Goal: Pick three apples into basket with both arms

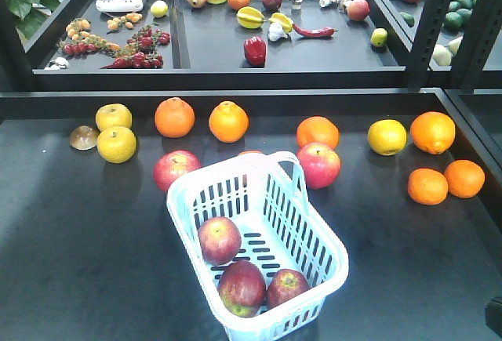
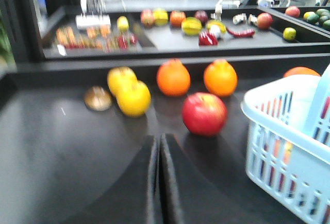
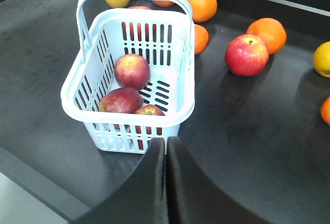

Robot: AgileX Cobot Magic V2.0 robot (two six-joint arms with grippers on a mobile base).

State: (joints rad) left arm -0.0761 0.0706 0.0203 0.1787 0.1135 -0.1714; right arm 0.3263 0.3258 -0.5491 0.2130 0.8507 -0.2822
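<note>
so the pale blue-white slotted plastic basket has three dark red apples sitting inside, handle standing up. The right arm's black gripper is well off to the right of the basket, fingers pressed together, empty. Another red apple lies off right beside an orange citrus fruit

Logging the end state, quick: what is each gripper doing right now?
Left gripper: closed, holding nothing.
Right gripper: closed, holding nothing.
</note>
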